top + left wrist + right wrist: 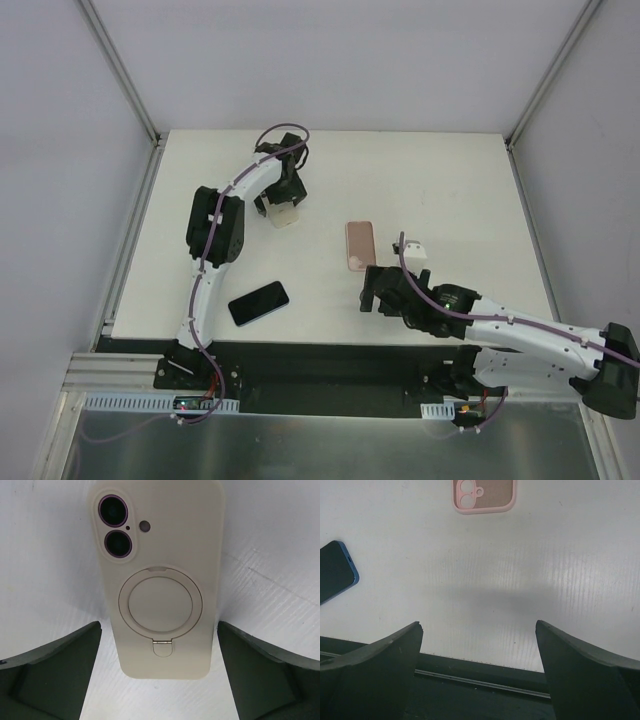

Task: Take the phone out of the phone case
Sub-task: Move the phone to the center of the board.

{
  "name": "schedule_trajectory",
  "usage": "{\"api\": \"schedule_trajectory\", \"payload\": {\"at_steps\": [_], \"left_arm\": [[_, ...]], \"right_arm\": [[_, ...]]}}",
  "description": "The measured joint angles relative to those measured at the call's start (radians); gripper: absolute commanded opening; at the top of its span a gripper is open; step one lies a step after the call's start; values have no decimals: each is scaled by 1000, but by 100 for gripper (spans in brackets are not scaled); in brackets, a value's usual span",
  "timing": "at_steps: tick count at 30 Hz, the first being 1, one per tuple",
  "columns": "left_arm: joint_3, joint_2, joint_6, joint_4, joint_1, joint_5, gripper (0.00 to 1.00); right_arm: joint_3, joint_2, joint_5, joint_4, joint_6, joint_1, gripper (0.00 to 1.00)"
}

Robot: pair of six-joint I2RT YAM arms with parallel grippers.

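A cream phone case [160,575] with a round ring stand lies back up on the white table, and the purple-rimmed lenses of the phone [113,511] show through its camera cutout. In the top view the case [288,216] lies a little left of the middle. My left gripper [158,625] is open just above its lower end, one finger on each side, touching nothing; in the top view the left gripper [283,198] is over the case. My right gripper [478,624] is open and empty near the table's front edge, and shows in the top view [372,290] too.
An empty pink case [483,495] lies ahead of the right gripper, mid-table in the top view [359,246]. A bare dark phone with a blue rim [335,572] lies screen up at the front left [258,303]. Walls enclose the table.
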Motion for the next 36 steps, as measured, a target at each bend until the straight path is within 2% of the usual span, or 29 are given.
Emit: {"api": "schedule_trajectory", "payload": {"at_steps": [6, 8, 10, 11, 13, 14, 17, 22, 29, 36], "left_arm": [[0, 2, -40, -12, -2, -8, 96], [0, 3, -47, -12, -1, -6, 84], [-2, 3, -55, -8, -1, 1, 77], [-6, 3, -58, -3, -1, 3, 66], [-12, 0, -62, 4, -1, 9, 54], [-24, -6, -61, 15, -1, 10, 45], [-83, -42, -52, 56, -2, 14, 34], [-212, -124, -17, 120, -6, 48, 33], [-489, -323, 34, 160, -21, 122, 32], [-669, -501, 43, 192, -119, 146, 31]], "right_arm": [[0, 16, 0, -1, -1, 0, 97], [0, 21, 0, -2, -1, 0, 97], [0, 25, 0, -2, -1, 0, 97], [0, 25, 0, -2, -1, 0, 97], [0, 25, 0, -3, 1, 0, 97], [0, 24, 0, -4, 1, 0, 97], [0, 18, 0, -8, 5, 0, 97], [-3, -19, 8, -20, 20, 0, 97], [-3, -45, 36, -61, 26, 0, 97], [-3, -57, 64, -103, 62, 0, 96]]}}
